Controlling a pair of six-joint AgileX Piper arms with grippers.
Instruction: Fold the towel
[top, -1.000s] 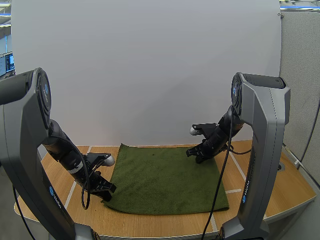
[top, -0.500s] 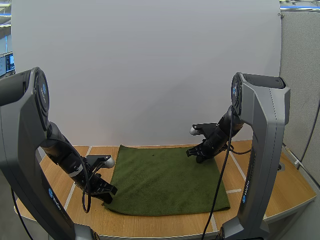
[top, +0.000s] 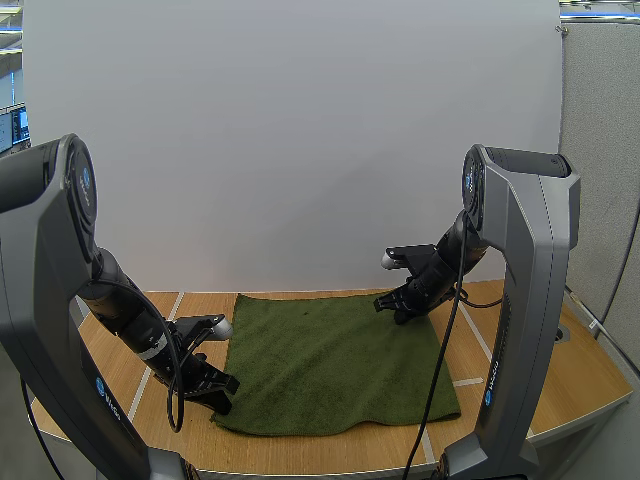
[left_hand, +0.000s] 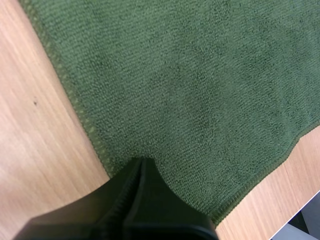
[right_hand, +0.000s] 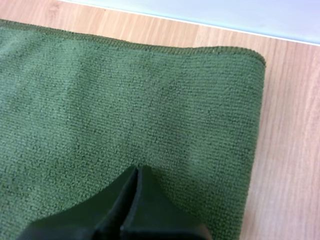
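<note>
**Near-left corner.** Your left gripper (left_hand: 141, 162) has its fingers pressed together into one dark wedge, with the tips on the stitched side hem of the green towel (left_hand: 200, 75). You cannot tell whether any hem is nipped between them. The towel's corner lies just beside the tips, and bare wooden table (left_hand: 45, 125) lies on their other side.

**Middle.** Ahead of these jaws the towel spreads flat on the table, running out to its far-right corner.

**Far-right corner.** Your right gripper (right_hand: 137, 170) is also closed into a wedge, tips down on the pile. The far hem lies ahead of the tips, and the corner is ahead and off to one side.

**Handling, as judged.** The cloth looks light, soft and limp, with a plush pile. Expect it to sag and drag rather than hold a shape; it is not fragile. Take hold at the hem close to a corner and pinch the full thickness, so the edge lifts cleanly.
</note>
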